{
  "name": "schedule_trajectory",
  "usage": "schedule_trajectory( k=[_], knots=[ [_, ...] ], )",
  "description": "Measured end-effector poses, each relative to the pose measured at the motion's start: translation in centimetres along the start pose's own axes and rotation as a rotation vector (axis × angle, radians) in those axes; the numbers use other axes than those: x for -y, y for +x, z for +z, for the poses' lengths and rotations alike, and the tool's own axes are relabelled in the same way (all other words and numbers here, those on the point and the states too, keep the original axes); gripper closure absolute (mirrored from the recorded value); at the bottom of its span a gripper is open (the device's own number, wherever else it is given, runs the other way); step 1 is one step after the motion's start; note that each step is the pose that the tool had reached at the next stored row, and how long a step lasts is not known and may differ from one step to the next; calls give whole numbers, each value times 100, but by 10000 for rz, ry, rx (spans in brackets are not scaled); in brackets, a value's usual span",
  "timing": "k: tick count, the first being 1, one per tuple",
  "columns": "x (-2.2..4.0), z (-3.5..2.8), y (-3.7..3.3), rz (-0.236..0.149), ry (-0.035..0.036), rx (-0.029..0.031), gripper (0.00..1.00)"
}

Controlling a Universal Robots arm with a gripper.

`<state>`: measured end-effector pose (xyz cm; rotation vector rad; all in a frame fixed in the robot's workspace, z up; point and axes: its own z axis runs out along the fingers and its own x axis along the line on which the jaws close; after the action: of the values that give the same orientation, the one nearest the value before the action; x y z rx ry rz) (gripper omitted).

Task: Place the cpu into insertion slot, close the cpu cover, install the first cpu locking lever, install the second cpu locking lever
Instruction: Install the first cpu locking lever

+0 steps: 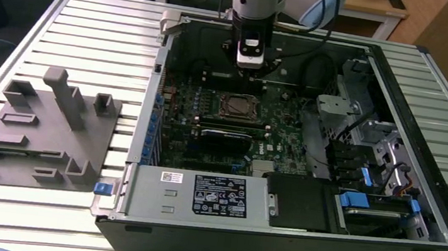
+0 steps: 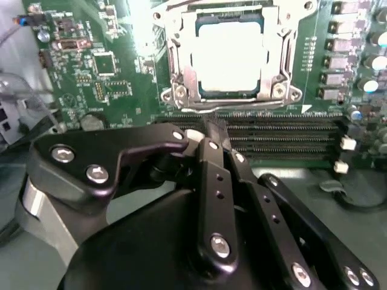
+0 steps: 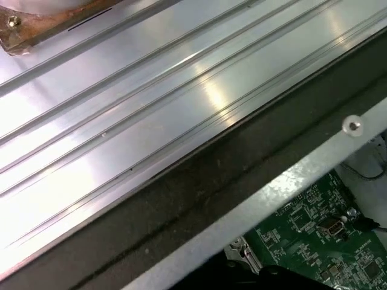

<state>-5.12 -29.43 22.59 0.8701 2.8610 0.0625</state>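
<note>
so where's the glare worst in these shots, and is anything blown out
In the second wrist view the cpu in the insertion slot is washed out to near white, and glare spreads over the green board at top. In the first wrist view bright streaks run along the ribbed metal table. The exterior view is evenly lit; the socket area reads clearly under the gripper.

Open computer case [image 1: 420,186] on ribbed metal table [image 1: 100,29]
Grey fixture block [image 1: 46,130] lies at exterior view's left; labelled power supply [image 1: 199,193] inside case
</note>
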Motion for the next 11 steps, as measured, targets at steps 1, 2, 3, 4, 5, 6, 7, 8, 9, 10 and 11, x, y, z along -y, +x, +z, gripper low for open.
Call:
schedule_trajectory(
  k=[1, 2, 3, 4, 5, 6, 7, 8, 9, 10, 11],
  knots=[
    [-1, 0, 0, 0, -6, 0, 89],
    [-1, -1, 0, 0, -6, 0, 89],
    [-1, -3, -1, -1, -4, 0, 89],
    [-1, -4, -1, -1, -2, 0, 89],
    [-1, -5, -1, -1, -3, 0, 89],
    [-1, -6, -1, -1, -3, 0, 89],
    [-1, -7, -1, -1, -3, 0, 89],
    [-1, -9, -1, -1, -2, 0, 89],
    [-1, -9, -2, -1, -3, 0, 89],
    [-2, -10, -2, 0, -3, 0, 89],
    [-1, -10, -2, -2, -1, 2, 89]
  ],
)
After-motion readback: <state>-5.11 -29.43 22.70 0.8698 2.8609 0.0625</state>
